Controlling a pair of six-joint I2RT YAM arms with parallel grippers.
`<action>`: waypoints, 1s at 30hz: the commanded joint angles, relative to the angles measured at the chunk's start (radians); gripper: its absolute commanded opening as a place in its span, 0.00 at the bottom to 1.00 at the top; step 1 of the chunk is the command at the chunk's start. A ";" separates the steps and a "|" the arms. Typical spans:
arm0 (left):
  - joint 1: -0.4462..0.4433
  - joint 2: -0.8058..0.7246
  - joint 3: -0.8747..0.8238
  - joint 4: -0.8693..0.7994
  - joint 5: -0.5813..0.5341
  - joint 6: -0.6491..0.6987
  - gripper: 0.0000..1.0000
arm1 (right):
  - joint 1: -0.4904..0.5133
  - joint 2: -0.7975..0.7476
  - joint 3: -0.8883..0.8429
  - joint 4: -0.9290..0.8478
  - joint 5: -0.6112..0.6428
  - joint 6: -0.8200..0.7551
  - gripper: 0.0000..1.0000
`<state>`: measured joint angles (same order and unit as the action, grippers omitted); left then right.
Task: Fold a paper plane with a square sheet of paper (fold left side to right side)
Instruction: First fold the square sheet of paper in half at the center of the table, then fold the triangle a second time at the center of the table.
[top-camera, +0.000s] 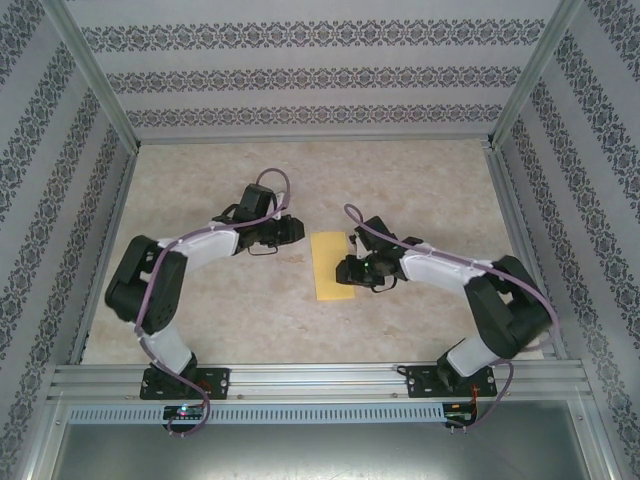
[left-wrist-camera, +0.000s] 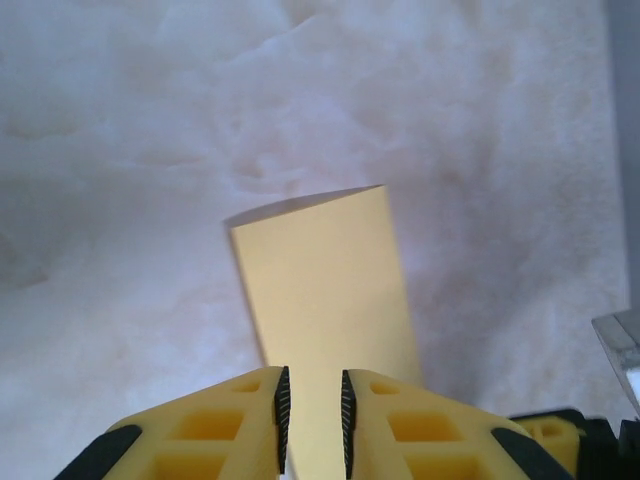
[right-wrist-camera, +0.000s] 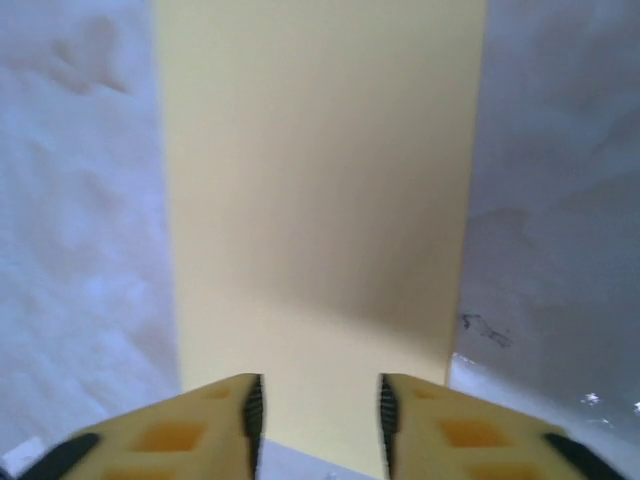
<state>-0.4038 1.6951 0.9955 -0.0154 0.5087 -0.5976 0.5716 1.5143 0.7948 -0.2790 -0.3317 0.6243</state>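
Thin yellow paper sheet (top-camera: 331, 266), folded to a narrow rectangle, is laid mid-table, long axis running away from the bases; right gripper (right-wrist-camera: 320, 410) is set over its near right edge, nearer, jaws parted, nothing grasped; left gripper (left-wrist-camera: 312, 400) is placed just beside the far left corner, jaws narrowly parted, released; pale marbled tabletop (top-camera: 420, 180) is smooth; patterned walls (top-camera: 300, 80) are well apart

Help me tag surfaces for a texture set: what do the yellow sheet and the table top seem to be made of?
The yellow sheet looks like thin matte paper: flat, crisp straight edges, no glare, and only a thin shadow along its edge. The table top looks like beige, marble-veined laminate or stone, smooth with a soft sheen. The look leaves open which of the two it is.
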 joint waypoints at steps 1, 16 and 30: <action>-0.013 -0.071 -0.060 -0.059 0.031 0.015 0.25 | -0.034 -0.114 -0.028 0.051 0.059 -0.008 0.52; -0.228 0.000 -0.157 0.043 0.062 -0.145 0.21 | -0.261 -0.234 -0.195 0.221 -0.093 0.101 0.88; -0.233 0.081 -0.135 -0.018 0.006 -0.101 0.19 | -0.262 -0.136 -0.114 0.024 -0.152 0.022 0.80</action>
<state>-0.6285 1.7702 0.8448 0.0025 0.5476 -0.7193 0.3161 1.3605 0.6548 -0.1890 -0.4450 0.6777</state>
